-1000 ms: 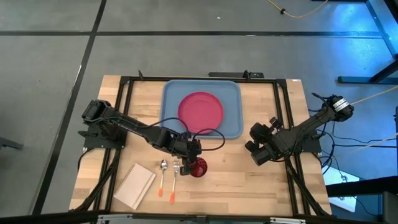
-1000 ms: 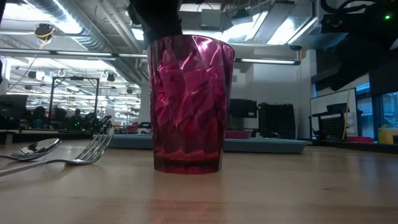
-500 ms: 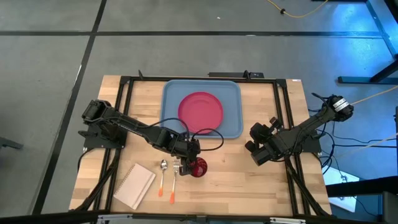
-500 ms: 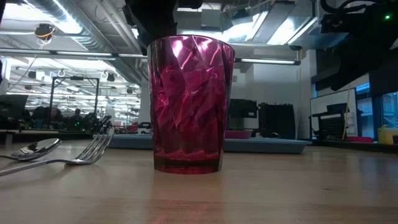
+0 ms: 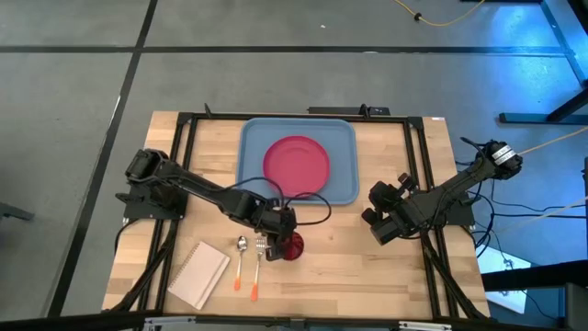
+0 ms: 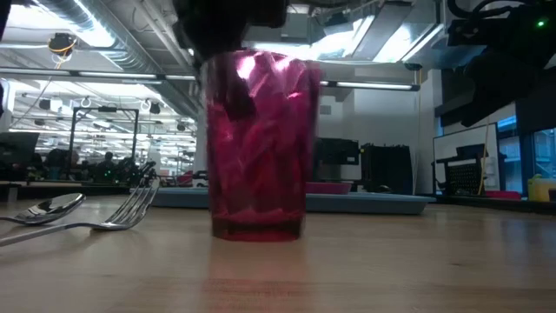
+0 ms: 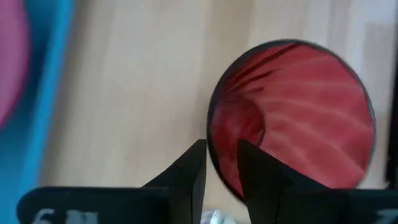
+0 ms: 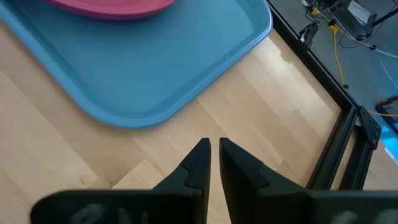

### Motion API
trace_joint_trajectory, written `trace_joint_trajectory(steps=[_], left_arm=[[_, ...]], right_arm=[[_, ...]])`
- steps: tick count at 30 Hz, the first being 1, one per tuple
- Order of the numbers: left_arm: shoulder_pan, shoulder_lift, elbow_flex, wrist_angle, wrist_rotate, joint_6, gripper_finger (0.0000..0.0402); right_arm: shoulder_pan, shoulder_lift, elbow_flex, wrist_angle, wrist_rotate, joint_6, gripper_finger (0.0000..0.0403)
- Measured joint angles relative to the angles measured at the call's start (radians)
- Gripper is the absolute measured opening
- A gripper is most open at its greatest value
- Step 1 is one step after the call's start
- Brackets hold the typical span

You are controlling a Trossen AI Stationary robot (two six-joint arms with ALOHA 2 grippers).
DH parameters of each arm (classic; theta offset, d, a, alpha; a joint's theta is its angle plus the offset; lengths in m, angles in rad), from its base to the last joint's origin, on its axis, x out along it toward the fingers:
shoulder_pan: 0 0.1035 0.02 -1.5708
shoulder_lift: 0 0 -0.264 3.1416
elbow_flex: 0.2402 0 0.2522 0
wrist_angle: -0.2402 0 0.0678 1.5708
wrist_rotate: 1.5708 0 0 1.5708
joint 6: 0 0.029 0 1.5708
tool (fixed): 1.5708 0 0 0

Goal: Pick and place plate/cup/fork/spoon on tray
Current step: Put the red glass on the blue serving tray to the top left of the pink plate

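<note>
The dark red cup (image 5: 292, 245) stands upright on the table, near of the tray; it fills the low view (image 6: 256, 148). My left gripper (image 5: 281, 230) is part open over its rim. The pink-red plate (image 5: 296, 161) lies flat in the light blue tray (image 5: 253, 184) at the table's far middle. The spoon (image 5: 241, 253) and the fork (image 5: 259, 260) lie side by side on the table, left of the cup. My right gripper (image 8: 214, 155) is shut and empty, above the table right of the tray. My left gripper straddles the cup's rim (image 7: 211, 146) on the cup's left side. One finger (image 7: 252, 168) is inside the cup and the other finger (image 7: 193, 165) is outside. The fingers come from above, pointing down. The cup stays upright, its base at the table top.
A white notebook (image 5: 197, 274) lies at the near left, beside the spoon. Bare wood lies right of the cup. The tray's near rim (image 6: 373, 202) shows behind the cup in the low view. Black frame rails run along the table's sides.
My left gripper has come down onto the cup's rim, and a dark finger now shows inside the cup. The cup has shifted slightly toward the table's left and shows blurred.
</note>
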State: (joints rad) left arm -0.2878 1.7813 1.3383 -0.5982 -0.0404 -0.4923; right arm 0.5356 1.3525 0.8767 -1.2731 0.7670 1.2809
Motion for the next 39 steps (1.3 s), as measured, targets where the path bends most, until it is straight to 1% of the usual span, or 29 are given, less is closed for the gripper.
trace_joint_trajectory(steps=[2, 4, 26, 34, 37, 39], left_arm=[[0.007, 0.004, -0.003, -0.013, 0.02, 0.007, 0.0082], [0.014, 0.008, 0.0, 0.015, 0.024, 0.017, 0.0082], [0.014, 0.011, -0.002, 0.023, 0.028, 0.041, 0.0082], [0.014, 0.011, -0.002, 0.04, -0.024, 0.081, 0.0082], [0.015, 0.011, -0.002, 0.041, -0.019, 0.08, 0.0074], [0.015, 0.011, -0.002, 0.041, -0.013, 0.08, 0.0058]], right_arm=[[0.0, 0.0, 0.0, -0.001, 0.0, 0.0, 0.0039], [0.0, 0.0, 0.0, 0.002, 0.0, 0.0, 0.0039], [0.0, 0.0, 0.0, 0.001, 0.0, -0.002, 0.004], [0.0, 0.0, 0.0, 0.001, 0.0, -0.002, 0.004], [0.0, 0.0, 0.0, 0.001, 0.0, -0.003, 0.004], [0.0, 0.0, 0.0, 0.001, 0.0, -0.003, 0.0039]])
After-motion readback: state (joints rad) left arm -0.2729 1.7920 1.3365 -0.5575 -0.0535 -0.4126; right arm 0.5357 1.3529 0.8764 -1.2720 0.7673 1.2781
